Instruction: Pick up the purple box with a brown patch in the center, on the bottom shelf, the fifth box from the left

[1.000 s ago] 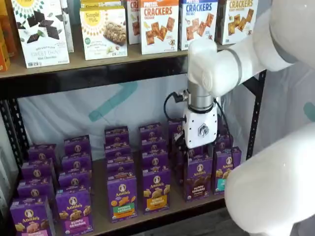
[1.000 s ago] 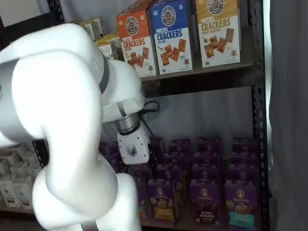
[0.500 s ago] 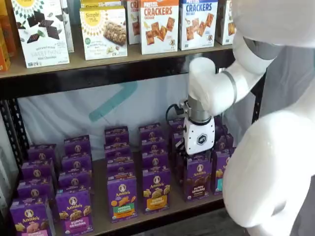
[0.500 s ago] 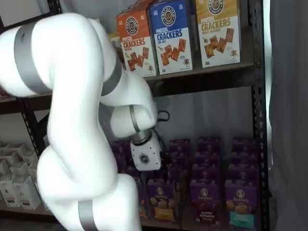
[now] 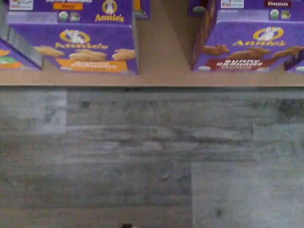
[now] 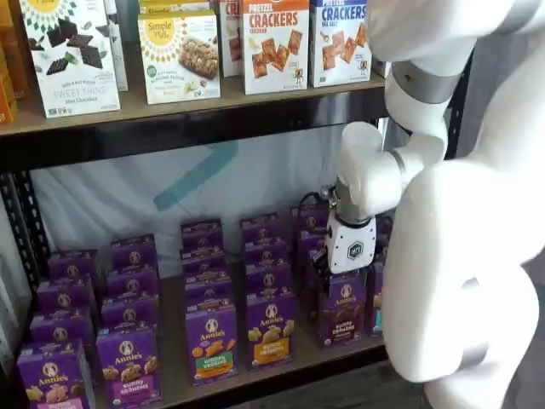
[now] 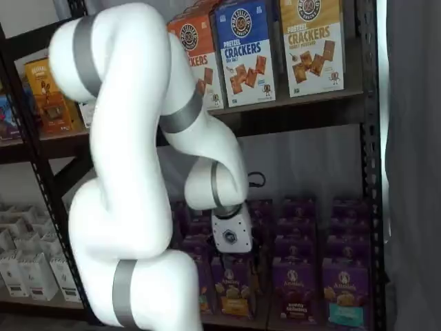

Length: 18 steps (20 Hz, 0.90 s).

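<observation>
The purple box (image 6: pixel 343 308) stands on the bottom shelf (image 6: pixel 281 368), front row, behind the gripper (image 6: pixel 347 274).

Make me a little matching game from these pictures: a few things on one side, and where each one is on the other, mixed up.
Things:
1. purple box with the brown patch
2. purple box with the orange patch
3. red pretzel crackers box
4. gripper

Places:
A. on the upper shelf
B. in front of the right part of the bottom shelf, over the floor
C. front row, one place right of the orange-patch box
D. front row, one place left of the brown-patch box

Pairs: 1-C, 2-D, 3-A, 4-B
</observation>
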{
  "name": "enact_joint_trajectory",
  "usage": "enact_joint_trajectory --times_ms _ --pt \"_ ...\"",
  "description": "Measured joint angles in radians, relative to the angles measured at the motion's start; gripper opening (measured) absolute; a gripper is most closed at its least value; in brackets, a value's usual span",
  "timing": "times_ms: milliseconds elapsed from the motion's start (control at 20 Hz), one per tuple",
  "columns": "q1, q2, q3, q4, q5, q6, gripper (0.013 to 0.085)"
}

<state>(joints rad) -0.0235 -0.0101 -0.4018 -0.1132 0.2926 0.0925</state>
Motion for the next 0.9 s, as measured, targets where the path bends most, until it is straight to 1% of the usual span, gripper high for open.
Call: enact_joint_trajectory --times_ms 150,250,300,400,500,600,750,900 --pt "-0.021 0.092 -0.047 -0.011 -0.048 -0.01 0.085" --pt "-0.034 0.149 -0.083 -0.037 -0.072 0.003 0.085" --pt "-0.041 0.176 -0.102 -0.07 -0.081 0.028 0.085" --pt "-0.057 0.236 -0.149 -0.159 -0.092 0.099 0.085" --pt "-0.063 0.285 -0.189 -0.191 -0.096 0.124 0.085" --pt "-0.066 0.335 -0.23 -0.186 -0.105 0.117 0.085" --pt "-0.081 0.406 -0.294 -0.209 -0.116 0.125 0.085" --pt "-0.099 0.459 -0.343 -0.224 -0.122 0.123 0.085"
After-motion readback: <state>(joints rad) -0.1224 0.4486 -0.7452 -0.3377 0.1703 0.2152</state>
